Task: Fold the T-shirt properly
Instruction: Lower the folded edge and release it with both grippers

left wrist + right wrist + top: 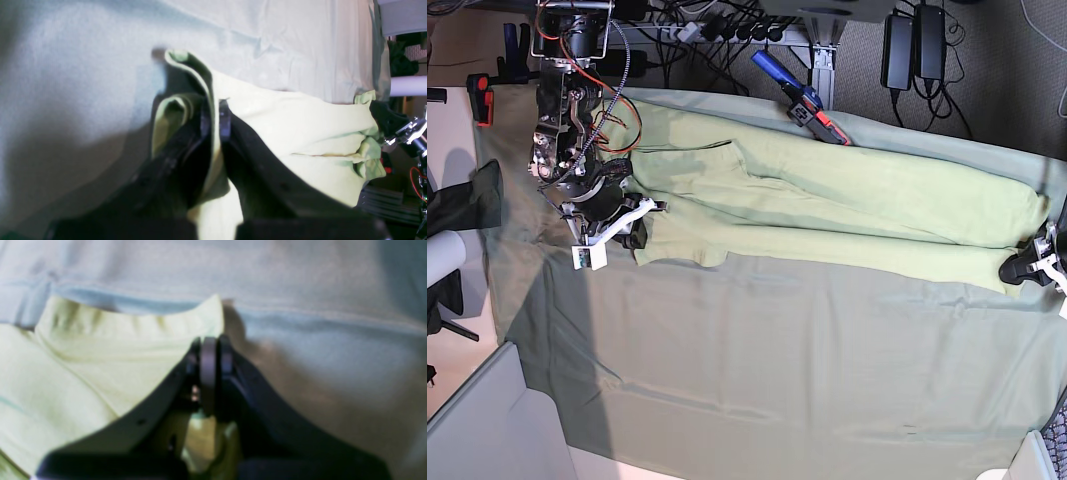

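Note:
The pale yellow-green T-shirt [827, 195] lies stretched in a long band across the far half of the table, pulled between both grippers. My right gripper [632, 235] is shut on the shirt's left end. In the right wrist view, its fingers [211, 350] pinch a corner of the shirt [100, 356] just above the cloth. My left gripper [1027, 265] is shut on the shirt's right end. In the left wrist view, its fingers [215, 106] clamp a folded edge of the shirt [300, 126]. No tag shows.
The grey-green table cloth [777, 360] covers the table. A blue-handled tool [802, 95] lies at the back edge by the shirt. Power bricks [917, 45] and cables sit behind. A red clamp [482, 100] and dark fabric [467, 195] are at the left edge.

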